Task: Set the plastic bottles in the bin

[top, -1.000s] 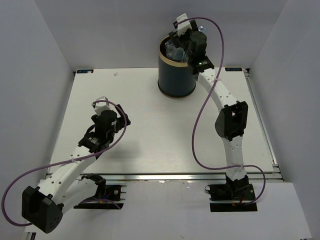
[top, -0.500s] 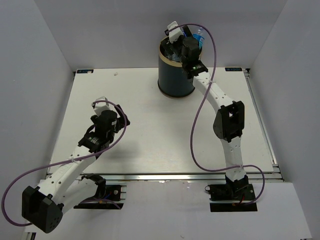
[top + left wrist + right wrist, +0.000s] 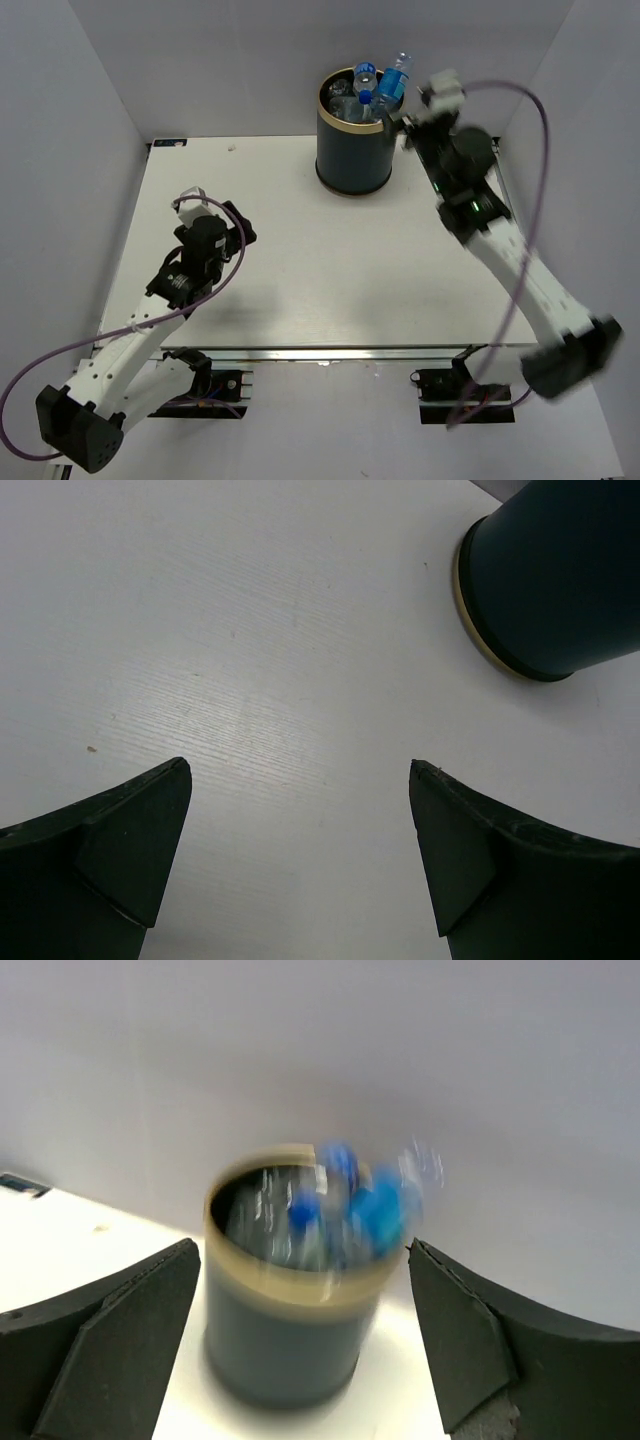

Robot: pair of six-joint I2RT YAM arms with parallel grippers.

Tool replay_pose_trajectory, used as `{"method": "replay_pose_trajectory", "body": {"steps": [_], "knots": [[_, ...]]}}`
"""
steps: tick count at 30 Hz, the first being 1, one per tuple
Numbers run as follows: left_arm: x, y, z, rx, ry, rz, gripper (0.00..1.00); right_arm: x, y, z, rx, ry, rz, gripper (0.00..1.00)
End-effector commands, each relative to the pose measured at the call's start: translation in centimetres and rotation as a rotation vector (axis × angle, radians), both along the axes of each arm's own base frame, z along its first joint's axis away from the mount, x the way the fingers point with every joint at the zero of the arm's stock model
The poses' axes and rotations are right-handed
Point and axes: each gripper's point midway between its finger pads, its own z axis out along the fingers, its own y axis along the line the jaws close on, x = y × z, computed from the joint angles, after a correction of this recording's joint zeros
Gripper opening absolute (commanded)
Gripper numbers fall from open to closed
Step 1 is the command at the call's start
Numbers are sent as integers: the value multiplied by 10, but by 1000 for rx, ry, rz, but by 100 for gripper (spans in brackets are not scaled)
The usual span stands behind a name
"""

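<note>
Plastic bottles point(image 3: 375, 88) jumbled at different angles in the bin point(image 3: 352, 150), blue caps and clear necks poking above the thin gold rim. In the right wrist view smeared by blur, only blue patches and pale streaks readable inside the mouth. Bin itself standing upright on the table point(image 3: 300, 270), at the far edge just right of centre, close to the back wall. Just to the right of the bin, and apart from it, the right gripper point(image 3: 302, 1248), blurred in the top view; jaws spread wide with nothing between them, pointed at the bin, which sits framed in the gap. Well apart on the near left of the table, the left gripper point(image 3: 300, 770), jaws likewise spread wide and holding nothing, looking down at bare white tabletop, with the bin's dark wall and base ring in the upper right corner of its wrist view. Purple cable looped along each arm.
</note>
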Motion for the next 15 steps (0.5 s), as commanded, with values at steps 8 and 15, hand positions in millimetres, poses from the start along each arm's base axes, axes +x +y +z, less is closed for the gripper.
{"method": "replay_pose_trajectory", "body": {"steps": [8, 15], "knots": [[-25, 5, -17, -76, 38, 13, 98, -122, -104, -239, 434, 509, -301, 89], [-34, 9, -25, -84, 54, 20, 98, -140, -116, -270, 420, 543, -328, 90]]}}
